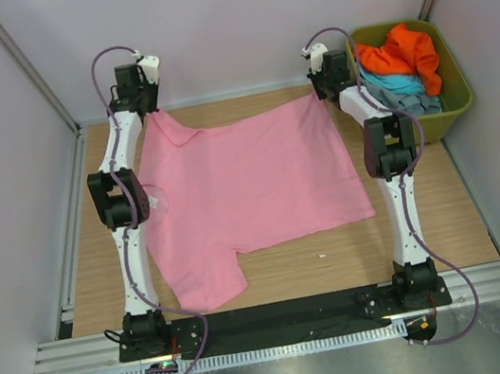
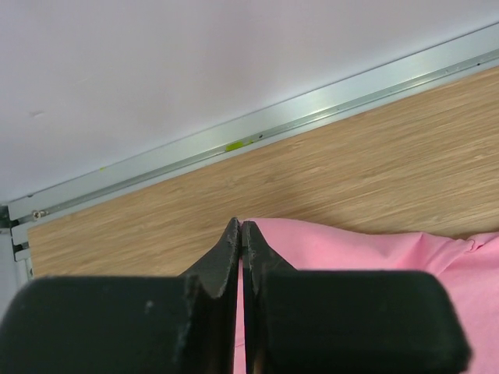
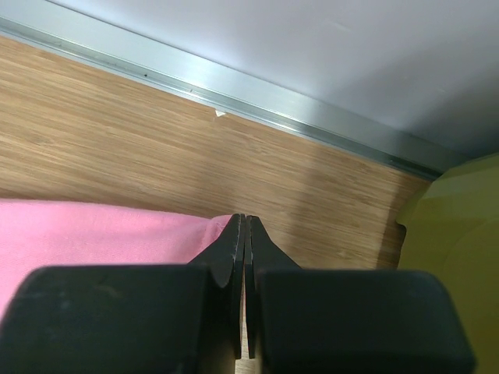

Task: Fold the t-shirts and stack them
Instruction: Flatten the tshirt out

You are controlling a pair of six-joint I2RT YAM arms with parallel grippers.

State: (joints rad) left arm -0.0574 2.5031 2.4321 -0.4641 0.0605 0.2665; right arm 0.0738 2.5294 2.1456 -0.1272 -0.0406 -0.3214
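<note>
Left gripper (image 2: 240, 227) and right gripper (image 3: 244, 220) pinch shut on 2 far corners of the pink t-shirt (image 1: 249, 182), probably stretching it flat for folding.

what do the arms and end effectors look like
The left arm and right arm have white links, black joints and black bases, each with a purple cable. The left end effector and right end effector have matte black, wedge-tipped fingers.
</note>
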